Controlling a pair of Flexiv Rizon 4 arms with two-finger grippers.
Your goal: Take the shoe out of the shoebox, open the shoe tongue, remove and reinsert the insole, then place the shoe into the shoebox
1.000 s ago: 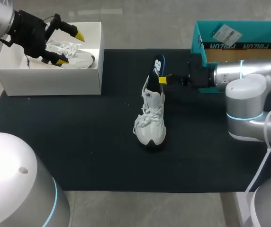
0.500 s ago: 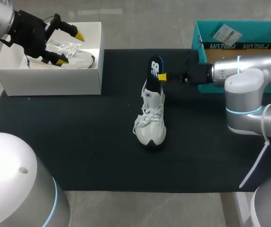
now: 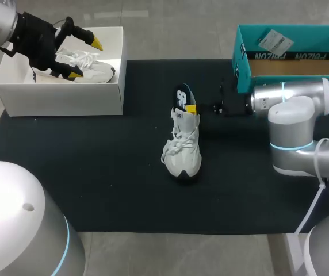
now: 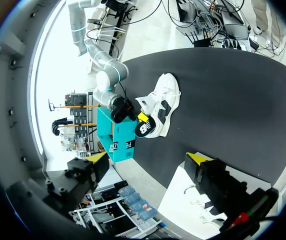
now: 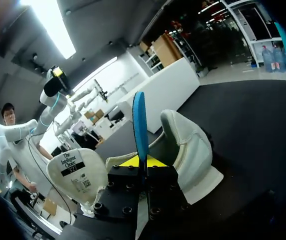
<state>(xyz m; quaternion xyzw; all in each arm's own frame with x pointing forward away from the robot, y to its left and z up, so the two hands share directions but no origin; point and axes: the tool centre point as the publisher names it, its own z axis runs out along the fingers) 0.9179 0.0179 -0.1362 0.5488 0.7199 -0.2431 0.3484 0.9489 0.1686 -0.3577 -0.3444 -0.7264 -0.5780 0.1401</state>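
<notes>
On the black mat (image 3: 95, 184) the white shoe (image 3: 183, 152) is laid centrally, its insole (image 3: 182, 96) clamped at the heel opening by the right gripper (image 3: 192, 108). Reinsertion is judged underway, and a toe-ward push is needed next. The left gripper (image 3: 84, 58) is held open over the white shoebox (image 3: 61, 100).

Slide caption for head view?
Right end effector grips the insole at the heel of the shoe; left end effector hovers open over the white shoebox.

1. The floor is plain grey, crossed by a few faint seams.
2. Beyond the black mat (image 3: 95, 172), grey floor shows along the near, far and left edges.
3. The mat is matte and dark, with a few pale specks.
4. Light falls evenly from above, and shadows on the mat are soft and short.
</notes>
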